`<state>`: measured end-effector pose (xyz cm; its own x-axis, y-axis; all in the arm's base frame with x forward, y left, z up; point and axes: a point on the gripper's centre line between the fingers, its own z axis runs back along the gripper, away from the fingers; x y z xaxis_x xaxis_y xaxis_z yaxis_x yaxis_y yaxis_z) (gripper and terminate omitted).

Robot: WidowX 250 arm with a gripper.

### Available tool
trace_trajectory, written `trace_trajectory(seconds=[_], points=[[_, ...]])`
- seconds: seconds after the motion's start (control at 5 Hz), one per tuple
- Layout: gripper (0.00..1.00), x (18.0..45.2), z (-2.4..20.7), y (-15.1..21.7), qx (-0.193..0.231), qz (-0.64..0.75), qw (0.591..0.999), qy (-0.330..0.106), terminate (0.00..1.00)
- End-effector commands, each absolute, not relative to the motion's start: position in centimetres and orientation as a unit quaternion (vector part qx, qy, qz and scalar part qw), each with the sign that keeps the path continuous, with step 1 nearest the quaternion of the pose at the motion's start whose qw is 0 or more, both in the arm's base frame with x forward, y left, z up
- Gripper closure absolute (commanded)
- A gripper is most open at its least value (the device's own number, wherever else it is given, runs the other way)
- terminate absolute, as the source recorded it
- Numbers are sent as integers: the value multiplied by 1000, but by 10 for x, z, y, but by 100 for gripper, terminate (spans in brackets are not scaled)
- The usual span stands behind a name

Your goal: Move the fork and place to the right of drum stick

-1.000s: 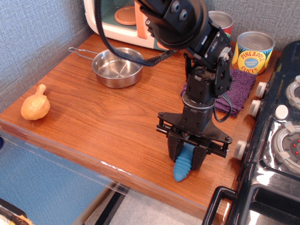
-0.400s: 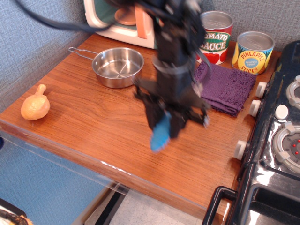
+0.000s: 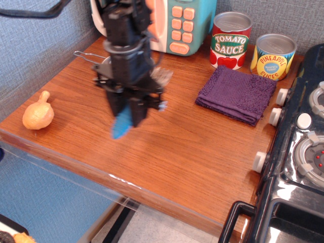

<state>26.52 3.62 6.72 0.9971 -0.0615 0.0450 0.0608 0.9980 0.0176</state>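
Moved leftward since the earlier frames, the gripper (image 3: 127,115) now hangs over the middle-left of the wooden counter (image 3: 202,147), clamped on the fork (image 3: 121,127).

One fork is in view: its ribbed blue handle pokes out below the gripper, raised off the counter; its metal head sticks out to the side of the black fingers. One drum stick (image 3: 38,114), tan-orange, lies near the counter's left edge, well apart from the fork. Two cans stand at the back, a tomato sauce can (image 3: 231,40) and a pineapple slices can (image 3: 273,55), with one folded purple cloth (image 3: 238,94) in front of them. The black arm points straight down and is motion-blurred, covering most of a steel pan (image 3: 101,63). A toy microwave (image 3: 185,25) and a stove (image 3: 304,152) are cut off by the frame.
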Motion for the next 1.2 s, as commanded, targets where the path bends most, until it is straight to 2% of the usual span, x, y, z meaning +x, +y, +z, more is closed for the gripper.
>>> trace_trajectory(seconds=[0.0,0.6,0.8,1.0], points=[[100,269,42,93,47,-38,998,16,0],[100,257,19,77,58,-71,994,53,0],[0,257,23,70,58,-74,994,48,0],[0,260,39,61,56,-95,994,25,0]])
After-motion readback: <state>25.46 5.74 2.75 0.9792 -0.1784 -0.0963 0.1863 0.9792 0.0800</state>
